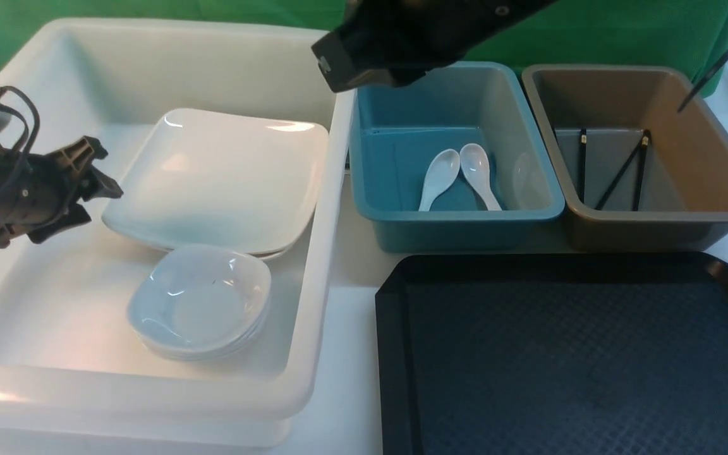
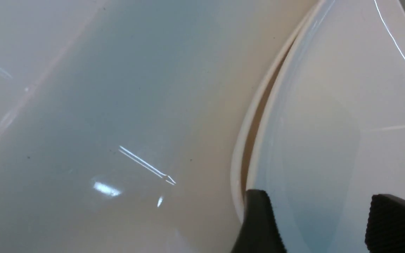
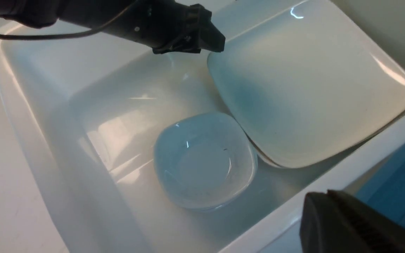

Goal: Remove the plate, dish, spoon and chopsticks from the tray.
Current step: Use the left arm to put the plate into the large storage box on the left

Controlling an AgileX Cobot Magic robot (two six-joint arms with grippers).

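Tray point(image 1: 395, 354) nearest is bare, so clearing looks finished. Beyond, the dish point(image 1: 203, 303) stack and the plate point(image 1: 218, 180) lie in the white tub point(image 1: 320, 265), plate tilted, its diagonal running away. Left gripper point(image 1: 95, 186) stands parted beside the plate's rim, holding nothing; right gripper point(image 3: 350, 225) is closed, empty

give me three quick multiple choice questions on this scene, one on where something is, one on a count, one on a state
1. Where is the big plate?
A. white tub
B. black tray
C. brown tub

2. How many spoons lie in the teal tub?
A. one
B. two
C. four

3. How is the left pincer?
A. shut on the plate
B. open, beside the plate
C. out of sight

Answers: 1 A, it rests inside the white tub. 2 B, two white spoons lie side by side. 3 B, its jaws stand apart at the plate's edge, gripping nothing.
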